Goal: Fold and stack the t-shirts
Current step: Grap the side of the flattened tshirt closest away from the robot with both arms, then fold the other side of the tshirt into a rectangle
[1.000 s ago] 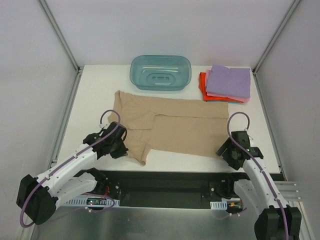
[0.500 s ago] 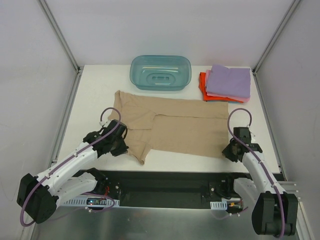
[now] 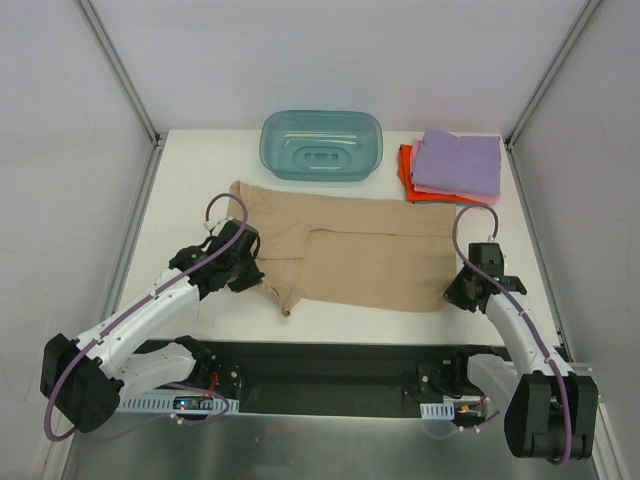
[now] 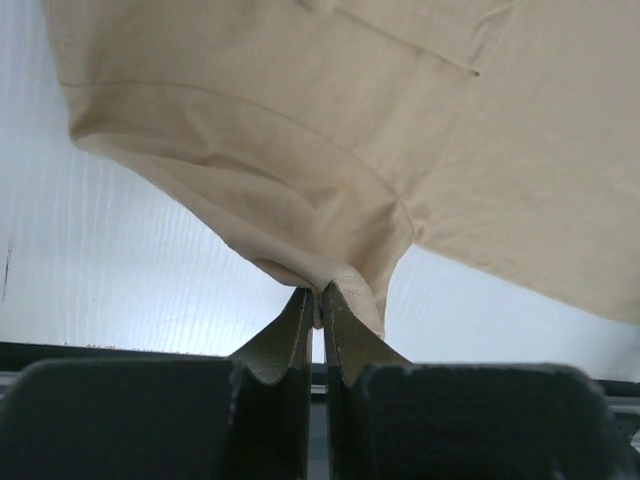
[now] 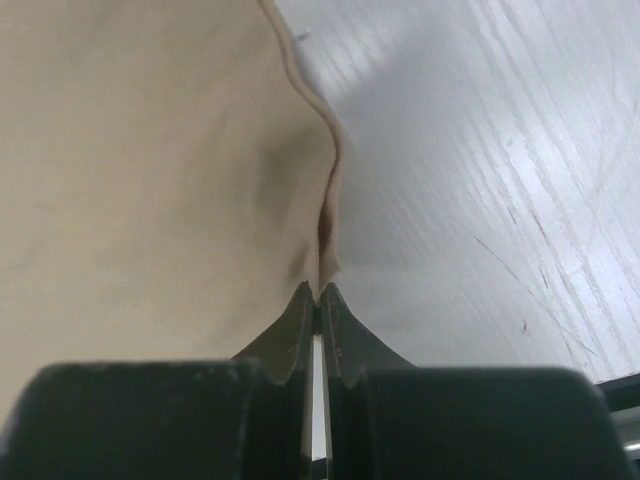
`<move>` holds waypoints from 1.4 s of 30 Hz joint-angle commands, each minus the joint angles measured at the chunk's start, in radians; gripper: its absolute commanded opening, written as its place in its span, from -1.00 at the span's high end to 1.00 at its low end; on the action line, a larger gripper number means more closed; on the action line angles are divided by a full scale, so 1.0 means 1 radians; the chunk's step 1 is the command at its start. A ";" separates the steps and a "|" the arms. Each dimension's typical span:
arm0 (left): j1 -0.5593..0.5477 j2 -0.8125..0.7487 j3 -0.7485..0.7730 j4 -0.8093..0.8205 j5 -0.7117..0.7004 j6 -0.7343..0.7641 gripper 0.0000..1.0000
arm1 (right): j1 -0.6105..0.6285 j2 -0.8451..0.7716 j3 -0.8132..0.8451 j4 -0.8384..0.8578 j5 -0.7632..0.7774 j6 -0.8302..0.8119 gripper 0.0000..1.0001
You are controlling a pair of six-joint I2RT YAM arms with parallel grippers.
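The tan t-shirt [image 3: 370, 250] is lying spread across the middle of the white table [image 3: 190, 190], with its long edge running from 9 to 3 o'clock and one short sleeve trailing down toward 7 o'clock. The left gripper [image 3: 256, 272] is sitting at the shirt's 8 o'clock side. Its wrist camera shows its fingers [image 4: 295, 325] pressed together on a bunched fold of tan cloth, which is lifting off the table just above them. The right gripper [image 3: 458, 292] is working at the shirt's 4 o'clock corner, with its jaws nipped onto the hemmed edge so that the cloth is rising in a small ridge from the tips. At 12 o'clock the teal tub [image 3: 322, 145] is standing just beyond the shirt's far edge. At about 1 o'clock, well apart from both grippers, a folded lilac shirt [image 3: 458, 162] is resting on top of a pile, with a pink shirt [image 3: 488, 199] and an orange-red shirt [image 3: 405, 168] peeking out beneath it.
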 commanded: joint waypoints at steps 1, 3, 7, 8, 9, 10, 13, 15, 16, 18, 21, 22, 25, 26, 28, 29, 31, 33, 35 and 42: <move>0.012 0.046 0.100 0.043 -0.075 0.051 1.00 | -0.003 0.036 0.104 0.012 -0.041 -0.037 0.99; 0.027 0.075 0.123 0.059 -0.075 0.069 1.00 | -0.003 0.054 0.137 0.007 -0.046 -0.045 0.99; 0.106 0.127 0.175 0.102 -0.055 0.100 1.00 | -0.003 0.140 0.230 0.002 -0.037 -0.050 0.99; 0.120 0.153 0.181 0.120 -0.041 0.109 1.00 | -0.004 0.152 0.244 0.005 -0.035 -0.048 0.99; 0.136 0.167 0.195 0.154 -0.026 0.134 1.00 | -0.003 0.168 0.258 0.011 -0.037 -0.053 0.99; 0.146 0.183 0.204 0.171 -0.001 0.146 1.00 | -0.003 0.198 0.273 0.016 -0.038 -0.057 0.99; 0.185 0.238 0.245 0.206 0.011 0.166 1.00 | -0.004 0.261 0.332 0.012 -0.034 -0.065 0.99; 0.206 0.279 0.281 0.223 0.013 0.184 1.00 | -0.004 0.287 0.368 0.012 -0.021 -0.059 0.99; 0.214 0.307 0.294 0.230 0.014 0.192 1.00 | -0.003 0.306 0.379 0.016 -0.015 -0.057 0.99; 0.231 0.330 0.333 0.234 0.013 0.212 1.00 | -0.004 0.324 0.414 0.016 0.008 -0.054 0.99; 0.249 0.353 0.370 0.243 0.007 0.250 1.00 | -0.003 0.358 0.463 -0.007 0.055 -0.067 0.99; 0.252 0.361 0.377 0.249 0.004 0.263 1.00 | -0.003 0.375 0.471 -0.011 0.061 -0.068 0.99; 0.268 0.380 0.411 0.263 0.002 0.307 1.00 | -0.003 0.398 0.496 -0.011 0.071 -0.073 0.99; 0.271 0.385 0.419 0.267 0.002 0.313 1.00 | -0.003 0.405 0.503 -0.010 0.072 -0.071 0.99; 0.278 0.402 0.434 0.275 0.004 0.330 1.00 | -0.003 0.428 0.525 -0.011 0.072 -0.080 0.99; 0.282 0.411 0.440 0.278 0.007 0.338 1.00 | -0.003 0.435 0.530 -0.010 0.072 -0.079 0.99; 0.288 0.442 0.463 0.289 0.016 0.359 1.00 | -0.003 0.462 0.542 -0.008 0.078 -0.076 0.99; 0.291 0.465 0.494 0.298 0.017 0.378 1.00 | -0.004 0.493 0.559 -0.007 0.088 -0.073 0.99; 0.300 0.505 0.511 0.303 0.005 0.386 1.00 | -0.003 0.514 0.577 -0.005 0.091 -0.064 0.99; 0.369 0.701 0.639 0.309 -0.002 0.402 0.81 | -0.003 0.645 0.646 -0.002 0.113 -0.053 0.88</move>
